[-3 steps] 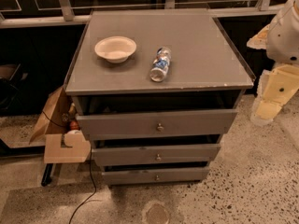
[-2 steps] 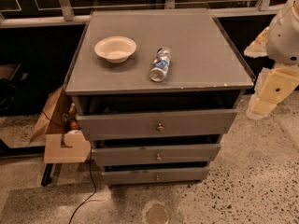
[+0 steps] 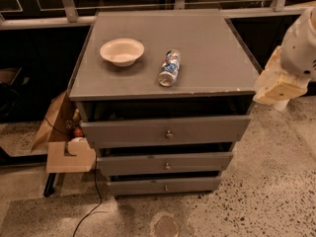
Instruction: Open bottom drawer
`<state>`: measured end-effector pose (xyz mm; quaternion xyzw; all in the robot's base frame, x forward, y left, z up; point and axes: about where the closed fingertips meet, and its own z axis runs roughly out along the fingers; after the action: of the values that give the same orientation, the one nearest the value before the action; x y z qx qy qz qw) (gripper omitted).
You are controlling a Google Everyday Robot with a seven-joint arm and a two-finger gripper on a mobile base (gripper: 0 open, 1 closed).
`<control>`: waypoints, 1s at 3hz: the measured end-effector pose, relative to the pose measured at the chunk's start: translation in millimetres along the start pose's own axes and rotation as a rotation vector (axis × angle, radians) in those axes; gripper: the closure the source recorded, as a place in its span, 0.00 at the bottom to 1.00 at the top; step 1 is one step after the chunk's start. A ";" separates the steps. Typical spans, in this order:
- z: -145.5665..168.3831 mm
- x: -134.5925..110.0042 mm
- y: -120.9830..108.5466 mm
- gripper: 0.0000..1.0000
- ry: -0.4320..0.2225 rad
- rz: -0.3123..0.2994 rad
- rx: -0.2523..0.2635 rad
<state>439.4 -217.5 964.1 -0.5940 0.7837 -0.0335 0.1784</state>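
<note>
The grey cabinet (image 3: 168, 58) has three drawers stacked at its front. The bottom drawer (image 3: 148, 186) is the lowest and narrowest front, just above the floor, with a small round metal knob (image 3: 166, 187) at its centre. It stands slightly out from the frame, as do the two drawers above it. My gripper (image 3: 277, 85) is at the end of the white and beige arm at the right edge, beside the cabinet's top right corner. It is well above and to the right of the bottom drawer and touches nothing.
A white bowl (image 3: 122, 51) and a metal drink can lying on its side rest on the cabinet top. A cardboard box (image 3: 59, 132) with clutter and a black cable (image 3: 94, 201) lie left of the cabinet. A speckled floor (image 3: 266, 191) surrounds it.
The arm with my gripper has shifted a little to the left, closer to the cabinet's right corner. The drawers, bowl and can have not moved.
</note>
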 end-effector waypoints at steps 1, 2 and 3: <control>41.5 12.1 9.7 0.88 -0.067 0.053 0.013; 97.2 20.3 26.8 1.00 -0.149 0.090 -0.006; 171.6 28.1 52.9 1.00 -0.235 0.129 -0.088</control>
<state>439.1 -201.2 783.1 -0.5493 0.7948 0.0824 0.2446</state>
